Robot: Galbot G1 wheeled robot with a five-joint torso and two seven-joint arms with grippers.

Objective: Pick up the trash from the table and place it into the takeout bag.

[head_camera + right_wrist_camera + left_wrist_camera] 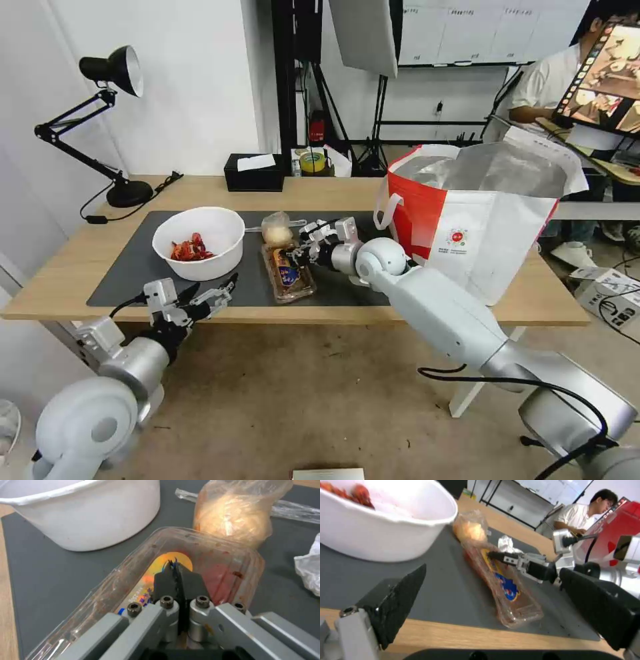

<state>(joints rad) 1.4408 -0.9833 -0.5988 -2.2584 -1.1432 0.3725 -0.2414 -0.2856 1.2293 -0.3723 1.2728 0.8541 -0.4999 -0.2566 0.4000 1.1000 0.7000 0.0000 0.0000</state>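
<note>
Two pincers are over the long light-wood surface (333,193) and its dark grey rectangular mat (127,267). The right pincer (298,252) is clenched, its black fingertips (176,577) pressed together over the clear plastic clamshell tray with food scraps (288,272); whether they pinch the lid cannot be told. The left pincer (213,291) is spread wide at the near edge of the mat, just beside the white round bowl with red shells (198,241), gripping nothing. A clear bag with a yellowish lump (277,230) lies at the tray's far end, and a crumpled white tissue (310,570) sits near it. On the right side stands the boxy white-and-red takeout bag with silver foil lining (477,217), gaping at the top.
</note>
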